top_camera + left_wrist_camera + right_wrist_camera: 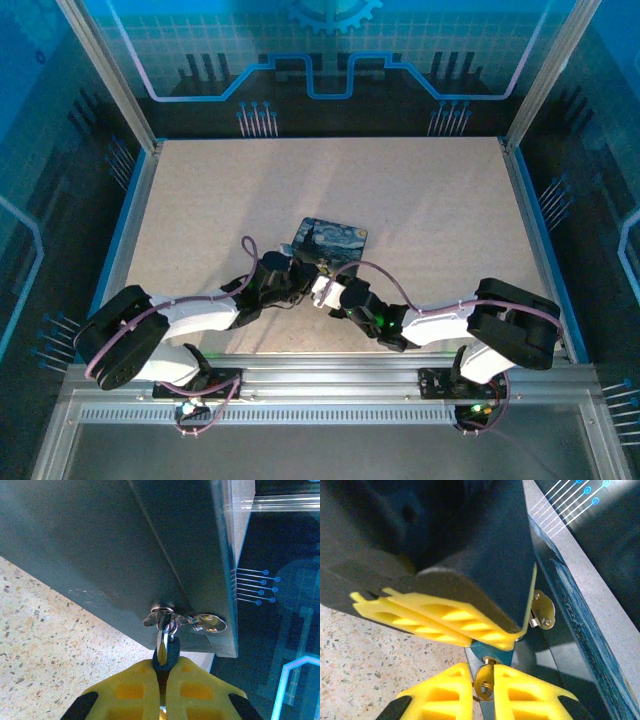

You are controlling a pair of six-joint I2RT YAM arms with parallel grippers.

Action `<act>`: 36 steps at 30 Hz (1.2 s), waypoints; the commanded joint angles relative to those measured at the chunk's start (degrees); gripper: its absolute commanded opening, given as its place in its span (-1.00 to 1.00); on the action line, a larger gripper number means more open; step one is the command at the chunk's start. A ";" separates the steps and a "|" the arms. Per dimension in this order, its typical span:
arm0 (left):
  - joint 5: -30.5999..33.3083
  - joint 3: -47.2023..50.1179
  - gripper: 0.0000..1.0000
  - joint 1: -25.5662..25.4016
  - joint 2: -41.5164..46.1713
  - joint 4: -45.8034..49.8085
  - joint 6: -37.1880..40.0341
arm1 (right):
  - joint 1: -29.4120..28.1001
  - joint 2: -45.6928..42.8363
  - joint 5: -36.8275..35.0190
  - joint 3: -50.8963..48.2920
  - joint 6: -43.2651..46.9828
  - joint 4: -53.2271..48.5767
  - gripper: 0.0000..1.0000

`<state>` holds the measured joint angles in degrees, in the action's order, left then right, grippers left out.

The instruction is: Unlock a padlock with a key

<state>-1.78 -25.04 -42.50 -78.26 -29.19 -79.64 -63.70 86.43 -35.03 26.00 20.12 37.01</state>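
The left pincer (162,672) clamps the padlock (171,652) on the tin (125,545) ahead; right pincer (482,674) pinches the key (484,681) (speckled tabletop (40,645) below).

Tin box (335,238) at mid worktop (440,200), just ahead of both hands. L hand (300,272) left, R hand (320,285) right, tips meeting at box's near edge. Padlock (167,655) hangs on box's hasp (162,614), pinched betw. L hand fingers; key (484,681) pinched betw. R hand fingers, touching Padlock.

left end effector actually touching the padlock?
Touching. In the left wrist view, the left end effector has both yellow fingers pressed against the padlock body, with no gap visible.
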 commanded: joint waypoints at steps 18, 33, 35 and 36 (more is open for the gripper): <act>-1.03 -1.86 -1.00 -1.05 -0.93 -3.03 -0.94 | 7.97 -5.90 16.31 -1.78 -29.16 3.76 -1.00; -0.28 -1.60 -1.00 -1.82 -3.48 -4.36 -1.05 | 13.77 -6.56 25.36 -3.05 -37.76 3.77 -1.00; 0.00 -1.60 -0.98 -1.82 -3.39 -4.05 -0.76 | 13.89 -6.27 25.17 -3.50 -38.71 3.77 -1.00; 0.17 -1.60 -0.91 -1.83 -3.31 -3.74 -0.68 | 13.87 -6.13 25.09 -3.66 -39.23 3.70 -1.00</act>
<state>-0.80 -25.85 -43.29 -80.97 -33.26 -81.10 -50.81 80.84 -8.86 22.68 -16.71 37.41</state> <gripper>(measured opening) 0.072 0.078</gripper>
